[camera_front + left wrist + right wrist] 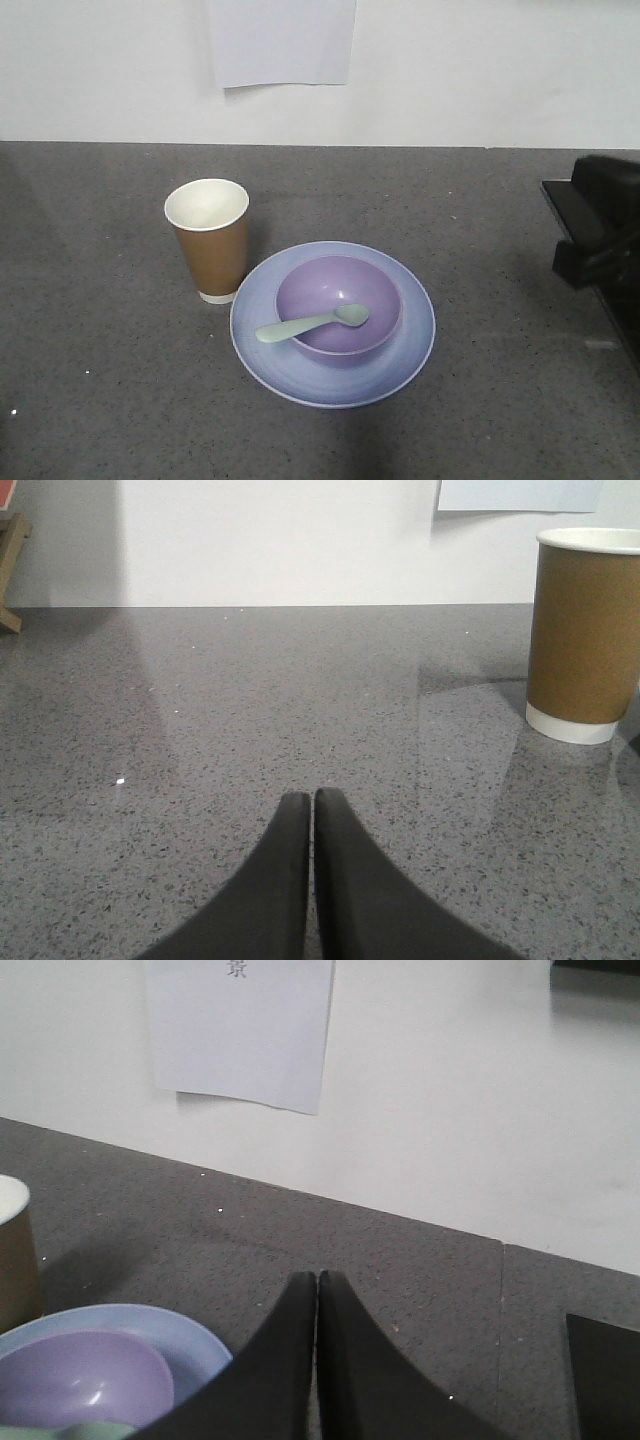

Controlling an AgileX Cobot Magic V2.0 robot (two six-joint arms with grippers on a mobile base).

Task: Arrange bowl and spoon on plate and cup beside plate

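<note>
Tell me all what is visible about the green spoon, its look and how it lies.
The spoon is small, pale mint green, and looks like smooth plastic. It has an oval scoop and a short flat handle. The scoop rests inside the purple bowl, low near the middle, hollow side up. The handle leans on the bowl's front rim and sticks out over the blue plate, pointing toward the left of the front view. Its end seems not to touch the plate. No pincer is near it.

left gripper [312, 798]: fingers pressed together, nothing between them, low over the counter [200, 730] | right gripper [317, 1280]: fingers pressed together, holding nothing, above the counter
</note>
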